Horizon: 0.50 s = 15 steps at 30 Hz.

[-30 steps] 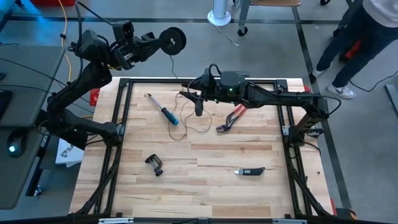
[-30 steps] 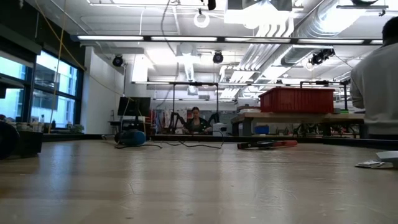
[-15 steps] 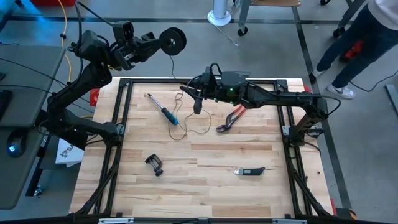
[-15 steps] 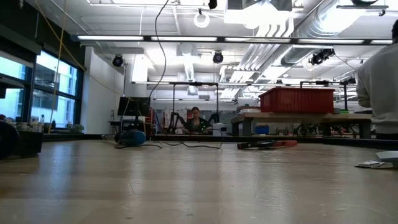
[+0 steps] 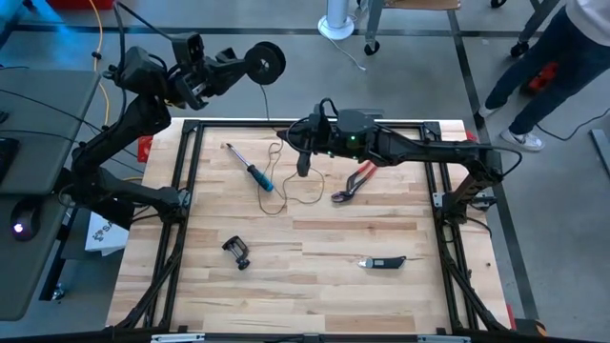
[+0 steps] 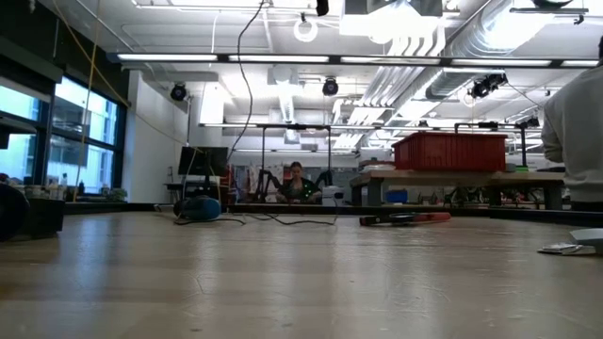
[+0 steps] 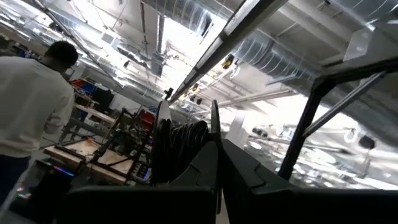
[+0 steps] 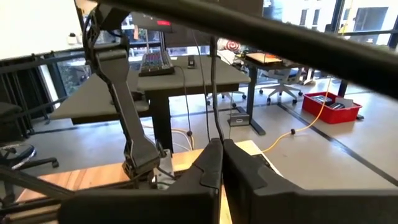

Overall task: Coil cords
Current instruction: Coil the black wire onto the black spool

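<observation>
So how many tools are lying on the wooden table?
4: a blue-handled screwdriver at the far left, red pliers at the far right, a small black clamp near left, a dark knife-like tool near right.

A pale wooden-plank desk (image 5: 315, 286) edged by a black metal frame carries a blue-handled screwdriver (image 5: 250, 168) toward 11 o'clock, loops of hair-thin dark cord (image 5: 294, 193) beside it, red-handled pliers (image 5: 355, 181) toward 1 o'clock, a small black clamp (image 5: 236, 251) toward 8 o'clock, and a black folding knife (image 5: 383, 262) toward 5 o'clock.
</observation>
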Motion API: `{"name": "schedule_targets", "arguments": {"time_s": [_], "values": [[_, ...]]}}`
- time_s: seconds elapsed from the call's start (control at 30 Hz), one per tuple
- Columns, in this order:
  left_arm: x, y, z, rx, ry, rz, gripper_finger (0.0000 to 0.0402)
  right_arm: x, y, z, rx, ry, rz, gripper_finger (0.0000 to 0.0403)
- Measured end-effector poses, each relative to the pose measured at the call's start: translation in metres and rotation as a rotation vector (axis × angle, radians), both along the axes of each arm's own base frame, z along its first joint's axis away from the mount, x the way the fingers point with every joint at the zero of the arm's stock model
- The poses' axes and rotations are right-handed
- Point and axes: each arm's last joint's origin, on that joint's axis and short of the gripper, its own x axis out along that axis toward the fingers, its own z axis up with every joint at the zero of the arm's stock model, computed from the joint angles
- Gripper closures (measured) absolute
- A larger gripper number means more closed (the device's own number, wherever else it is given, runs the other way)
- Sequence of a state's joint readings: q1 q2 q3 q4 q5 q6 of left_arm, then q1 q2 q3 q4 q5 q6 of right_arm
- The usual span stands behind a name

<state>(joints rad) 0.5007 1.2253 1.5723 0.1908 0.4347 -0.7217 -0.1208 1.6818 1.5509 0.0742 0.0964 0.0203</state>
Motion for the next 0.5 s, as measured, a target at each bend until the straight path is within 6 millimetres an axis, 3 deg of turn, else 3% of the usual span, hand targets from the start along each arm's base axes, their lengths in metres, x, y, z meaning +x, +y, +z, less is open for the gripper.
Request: {"name": "schedule_targets", "arguments": {"time_s": [0.27,0.5], "values": [[-0.029,0.001,-0.008,-0.071,0.175,0.095,0.0401,-0.027,0.020,0.018,0.005,0.072,0.048,0.0402],[-0.054,-0.009,-0.017,-0.167,0.306,0.116,0.0401,-0.064,0.031,0.045,-0.027,0.071,0.031,0.0403]]}}
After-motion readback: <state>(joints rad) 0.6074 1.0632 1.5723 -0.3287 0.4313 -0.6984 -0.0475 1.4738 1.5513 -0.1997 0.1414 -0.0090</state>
